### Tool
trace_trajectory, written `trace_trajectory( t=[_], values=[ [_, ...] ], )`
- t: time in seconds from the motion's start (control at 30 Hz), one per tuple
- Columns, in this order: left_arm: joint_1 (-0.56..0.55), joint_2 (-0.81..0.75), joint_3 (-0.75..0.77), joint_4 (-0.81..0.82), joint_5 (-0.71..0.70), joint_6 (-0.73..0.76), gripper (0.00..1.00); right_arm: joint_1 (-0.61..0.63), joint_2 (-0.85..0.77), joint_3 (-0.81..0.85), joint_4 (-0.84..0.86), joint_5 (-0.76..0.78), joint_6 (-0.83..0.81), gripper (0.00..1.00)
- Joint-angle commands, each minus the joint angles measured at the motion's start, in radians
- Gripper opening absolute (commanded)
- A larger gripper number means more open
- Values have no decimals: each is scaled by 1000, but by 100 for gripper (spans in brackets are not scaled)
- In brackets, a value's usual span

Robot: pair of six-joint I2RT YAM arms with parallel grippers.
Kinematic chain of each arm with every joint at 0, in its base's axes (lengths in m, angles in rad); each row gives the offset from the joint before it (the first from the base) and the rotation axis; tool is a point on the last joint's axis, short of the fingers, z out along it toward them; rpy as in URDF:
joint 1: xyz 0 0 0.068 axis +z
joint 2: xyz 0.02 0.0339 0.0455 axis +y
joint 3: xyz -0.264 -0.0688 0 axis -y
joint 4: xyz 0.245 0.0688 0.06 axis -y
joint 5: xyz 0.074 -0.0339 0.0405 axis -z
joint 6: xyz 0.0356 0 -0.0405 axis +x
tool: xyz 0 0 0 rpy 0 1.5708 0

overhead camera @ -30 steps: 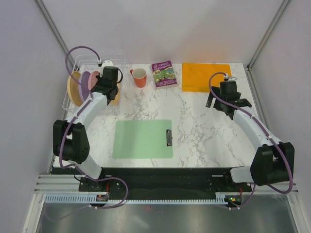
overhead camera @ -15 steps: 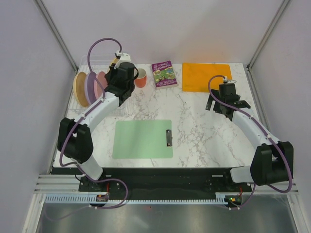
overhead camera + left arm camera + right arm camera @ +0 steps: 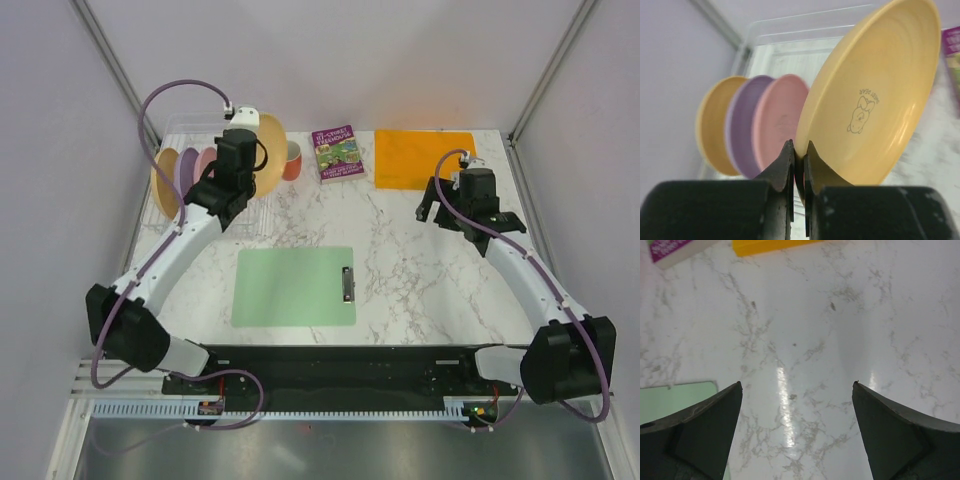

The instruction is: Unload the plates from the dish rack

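The counter (image 3: 420,270) is white marble with grey veins, glossy enough to catch the ceiling light. At its far left corner stands the dish rack (image 3: 805,31), a see-through box of thin clear bars. Three round shallow plates stand on edge in it, side by side: the yellow-orange plate (image 3: 712,130) furthest left, then the lilac plate (image 3: 742,125), then the pink plate (image 3: 777,120), all smooth and matte.

The fourth, the tan-yellow plate (image 3: 875,95), is held up on edge just right of those three and tilted. It has faint rings inside its rim and a small printed rabbit-like drawing on its face. From above it covers the left side of the orange-red mug (image 3: 291,160).

The left end effector (image 3: 799,152) pinches that plate's lower rim between its black fingers, which are nearly together with only the rim between them. The left arm stretches from the near left edge towards the rack, its purple cable arching over the wrist.

The right arm bends up along the right side, and the right end effector (image 3: 796,384) hangs over bare marble with its fingers spread wide and nothing between them.

A purple book (image 3: 336,153) and a flat orange sheet (image 3: 425,158) lie along the far edge. A pale green clipboard (image 3: 295,286) lies near the middle.
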Motion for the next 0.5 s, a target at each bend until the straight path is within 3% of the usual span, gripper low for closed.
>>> trace_trajectory(
  t=[0.0,0.07,0.17,0.47],
  values=[
    [-5,-127,-39,-115,462,-277,2,38,-71,-3,157,-251,95,98],
    [-5,-127,-59,-118,627,-352,2,67,-88,-19,244,-288,132,97],
    [-5,-106,-94,-107,766,-438,2,136,-88,-35,341,-323,198,97],
    [-5,-72,-159,-37,943,-552,2,257,-34,-75,475,-306,266,96]
  ],
)
